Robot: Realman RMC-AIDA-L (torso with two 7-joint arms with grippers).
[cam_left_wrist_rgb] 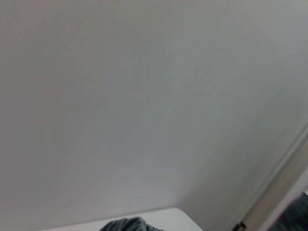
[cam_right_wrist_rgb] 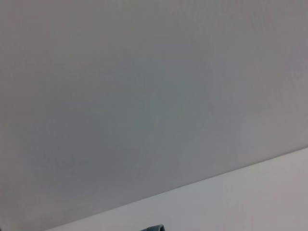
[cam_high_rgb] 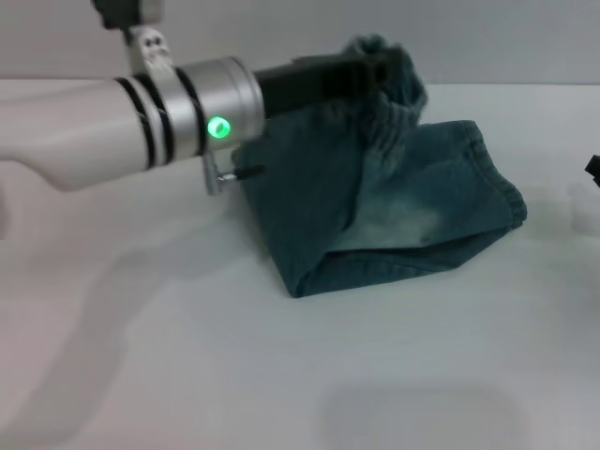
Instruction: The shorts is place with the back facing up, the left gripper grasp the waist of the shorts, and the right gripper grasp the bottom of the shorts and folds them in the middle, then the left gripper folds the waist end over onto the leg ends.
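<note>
Shorts point(cam_high_rgb: 403, 202): blue denim, folded, lying on the white counter point(cam_high_rgb: 281, 375), centre-right in the head view. Waist point(cam_high_rgb: 389, 80): gathered band lifted above the folded legs, pinched between the closed fingers of the left gripper point(cam_high_rgb: 375, 67). Right gripper point(cam_high_rgb: 593, 169): only a dark tip at the counter's right edge, well apart; finger state cannot be told.

Soft, even overhead light fills the head view, leaving faint grey shadows on the white worktop point(cam_high_rgb: 394, 375) below and beside the left claw point(cam_high_rgb: 375, 70). Everything looks slightly blurred. Both wrist views show flat, dim grey with no glare.
</note>
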